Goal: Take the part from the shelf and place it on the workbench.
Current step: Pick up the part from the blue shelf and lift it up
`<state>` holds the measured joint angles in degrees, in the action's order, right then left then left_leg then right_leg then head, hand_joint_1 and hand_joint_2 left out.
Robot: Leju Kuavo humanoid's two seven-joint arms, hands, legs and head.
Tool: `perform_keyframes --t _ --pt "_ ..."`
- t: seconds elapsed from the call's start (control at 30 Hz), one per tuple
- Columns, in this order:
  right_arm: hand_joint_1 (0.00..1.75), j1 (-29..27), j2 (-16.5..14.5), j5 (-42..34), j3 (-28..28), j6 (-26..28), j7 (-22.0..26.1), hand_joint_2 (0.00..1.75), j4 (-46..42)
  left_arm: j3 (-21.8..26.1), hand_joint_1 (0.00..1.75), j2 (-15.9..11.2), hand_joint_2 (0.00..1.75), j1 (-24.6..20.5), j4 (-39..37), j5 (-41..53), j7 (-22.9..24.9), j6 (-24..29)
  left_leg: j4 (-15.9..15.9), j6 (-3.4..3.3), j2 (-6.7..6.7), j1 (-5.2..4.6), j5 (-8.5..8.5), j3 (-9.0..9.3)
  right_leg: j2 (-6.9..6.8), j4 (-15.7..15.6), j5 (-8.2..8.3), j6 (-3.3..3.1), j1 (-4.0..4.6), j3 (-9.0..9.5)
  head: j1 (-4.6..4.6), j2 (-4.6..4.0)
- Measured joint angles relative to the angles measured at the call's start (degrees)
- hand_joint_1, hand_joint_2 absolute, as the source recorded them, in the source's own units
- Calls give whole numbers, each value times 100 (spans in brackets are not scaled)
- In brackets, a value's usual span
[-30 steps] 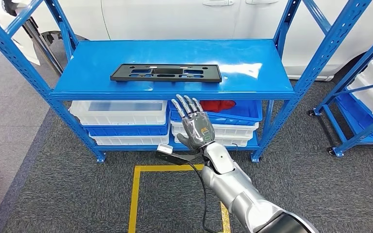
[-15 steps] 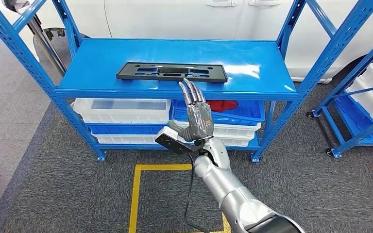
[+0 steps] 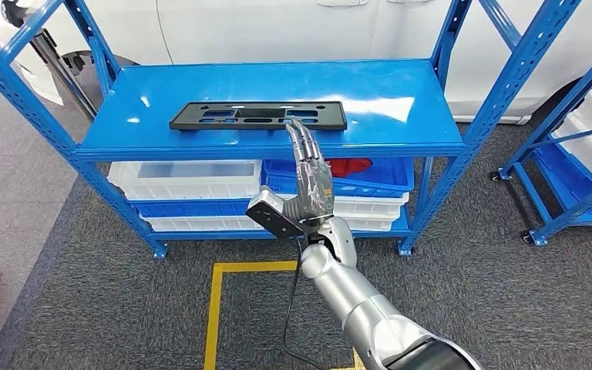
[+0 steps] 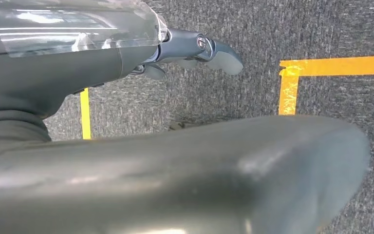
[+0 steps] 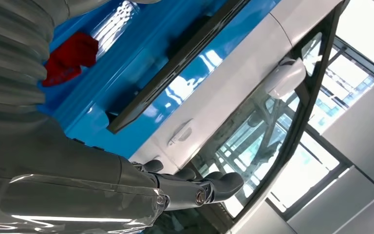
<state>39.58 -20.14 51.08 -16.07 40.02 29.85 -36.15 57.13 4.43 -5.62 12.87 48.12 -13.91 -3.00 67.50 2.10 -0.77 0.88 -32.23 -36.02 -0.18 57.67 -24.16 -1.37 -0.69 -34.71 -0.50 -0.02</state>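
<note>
The right hand, fingers straight and holding nothing, has climbed from below the shelf edge until its fingertips point up in the air, short of the flat black plastic part, which lies on the blue metal shelf. No grasp yet.
</note>
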Motion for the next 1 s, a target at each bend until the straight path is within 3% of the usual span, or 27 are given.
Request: perform_keyframes --t 0.07,0.1,0.17,0.23,0.27,0.4,0.47,0.53,0.57,0.6,0.63,0.7,0.77,0.83,0.9,0.93,1.0 --pt "0 -31 -8 376 -2 0 -71 175 -5 4 0 1 0 19 -2 8 4 -4 608 25 13 8 -157 -345 23 2 -6 -7 6 5 0 0" --pt "0 -61 -8 675 3 0 -122 175 -36 4 0 1 0 26 -2 14 7 -6 625 27 14 12 -73 -387 37 4 -9 -4 6 11 0 0" --pt "0 -132 -8 1445 15 1 -285 175 -174 4 0 1 0 29 -2 34 15 -7 -15 15 16 27 369 -132 66 13 -25 20 2 38 0 0" --pt "0 -200 -8 2359 24 2 -575 175 -392 3 0 2 0 21 -6 56 22 -2 -744 -24 36 24 665 198 92 30 -43 70 19 44 0 0" --pt "0 -230 -7 2779 20 2 -782 175 -495 3 0 3 0 17 -8 64 27 3 -920 -52 46 15 705 274 101 36 -43 101 29 36 0 0" --pt "0 -268 98 3707 -253 5 -2002 175 -733 5 0 9 0 13 -11 71 58 30 -983 -203 50 7 721 266 96 106 -94 234 28 -15 0 0" --pt "0 -207 249 3820 -628 7 -2672 175 -778 14 0 13 0 9 -11 71 67 48 -1005 -274 39 10 743 262 77 580 -387 276 19 -224 0 0" --pt "0 -165 416 3853 -1022 5 -3054 175 -783 28 0 12 0 12 -11 66 70 59 -1002 -308 26 -15 744 250 69 1394 -759 293 19 -600 0 0" --pt "0 -164 486 3856 -1183 5 -3134 175 -783 33 0 12 0 14 -11 64 70 60 -999 -315 23 -28 743 247 69 1684 -844 293 20 -737 0 0" --pt "0 -165 540 3859 -1317 4 -3164 175 -783 36 0 12 0 17 -11 62 72 60 -995 -318 21 -40 742 247 68 1755 -814 284 22 -768 0 0" --pt "0 -160 580 3860 -1425 4 -3179 175 -783 38 0 13 0 17 -11 62 72 60 -991 -320 21 -51 740 252 66 1572 -675 265 27 -673 0 0" --pt "0 -128 634 3860 -1581 4 -3191 175 -786 40 0 23 0 15 -11 61 73 59 -986 -320 24 -69 733 267 49 735 -295 193 54 -245 0 0" --pt "0 -91 667 3860 -1674 4 -3193 175 -787 42 0 38 0 11 -13 61 73 59 -979 -293 26 -86 729 265 25 137 -108 128 91 39 0 0" --pt "0 -71 699 3860 -1738 4 -3200 175 -787 43 0 44 0 9 -13 59 75 58 -988 -240 22 -85 736 259 21 33 -92 91 114 68 0 0" --pt "0 -57 731 3860 -1811 5 -3244 175 -787 44 0 42 0 9 -13 60 73 58 -955 -187 25 -83 692 251 23 -28 -63 37 77 103 0 0" --pt "0 -42 742 3860 -1863 5 -3292 175 -786 46 0 41 0 7 -13 62 70 58 -815 -160 31 -83 596 196 21 -63 -47 11 54 125 0 0" --pt "0 -12 762 3860 -2000 5 -3425 175 -770 55 0 41 0 9 -13 64 66 55 -188 -103 43 -58 257 -81 18 -97 -37 -21 36 152 0 0"
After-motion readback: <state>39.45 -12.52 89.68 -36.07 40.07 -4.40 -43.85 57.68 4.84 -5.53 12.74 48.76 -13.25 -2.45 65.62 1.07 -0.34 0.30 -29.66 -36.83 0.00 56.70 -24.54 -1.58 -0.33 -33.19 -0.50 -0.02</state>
